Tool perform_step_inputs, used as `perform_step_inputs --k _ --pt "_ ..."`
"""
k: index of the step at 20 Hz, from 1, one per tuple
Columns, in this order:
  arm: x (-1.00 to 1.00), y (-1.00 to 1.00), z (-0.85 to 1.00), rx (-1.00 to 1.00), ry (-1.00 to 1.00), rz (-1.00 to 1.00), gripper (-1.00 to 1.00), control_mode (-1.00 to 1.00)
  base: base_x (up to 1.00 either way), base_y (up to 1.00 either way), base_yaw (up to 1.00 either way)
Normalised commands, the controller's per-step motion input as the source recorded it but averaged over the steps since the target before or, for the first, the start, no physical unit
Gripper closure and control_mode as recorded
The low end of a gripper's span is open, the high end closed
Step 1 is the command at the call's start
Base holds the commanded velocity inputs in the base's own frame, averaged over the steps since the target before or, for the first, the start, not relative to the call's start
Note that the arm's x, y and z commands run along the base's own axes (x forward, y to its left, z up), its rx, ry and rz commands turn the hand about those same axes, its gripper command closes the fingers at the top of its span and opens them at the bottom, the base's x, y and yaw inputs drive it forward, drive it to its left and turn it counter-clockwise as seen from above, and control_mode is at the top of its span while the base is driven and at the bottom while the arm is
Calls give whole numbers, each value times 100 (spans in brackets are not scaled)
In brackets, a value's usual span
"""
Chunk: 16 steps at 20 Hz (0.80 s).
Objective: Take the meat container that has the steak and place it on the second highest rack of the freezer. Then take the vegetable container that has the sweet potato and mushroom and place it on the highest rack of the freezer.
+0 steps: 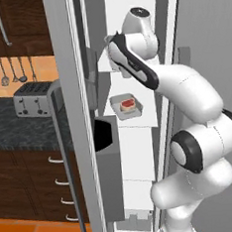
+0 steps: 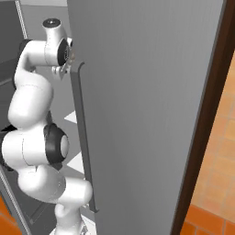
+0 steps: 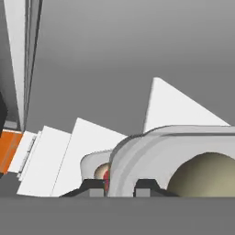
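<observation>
Inside the freezer (image 1: 129,77), meat container (image 1: 126,106) with steak (image 1: 128,104) already sits on a white shelf at about 6 o'clock from the hand; which rack that is I cannot tell for certain. Gripper (image 3: 120,184) is pinched narrow on the rim of the vegetable container (image 3: 183,151), mushroom (image 3: 206,176) at 3 o'clock of the tips. Judgement: keep tray level, slide it fully onto the highest rack, release only once its base is supported; risk is tipping.

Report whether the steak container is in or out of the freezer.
In: the grey tray holding the red steak sits on a white shelf inside.
</observation>
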Motion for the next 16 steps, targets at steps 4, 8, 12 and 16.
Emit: perform_step_inputs --k 4,8,12,16 --pt "94 0 -22 -7 0 -1 100 -100 0 0 0" --pt "83 0 -36 -6 0 -3 100 -100 0 0 0" --pt "5 0 -35 -5 -20 -9 -100 -100 0 0 0" --pt "-8 -8 -29 0 -38 -11 -100 -100 0 0 0"
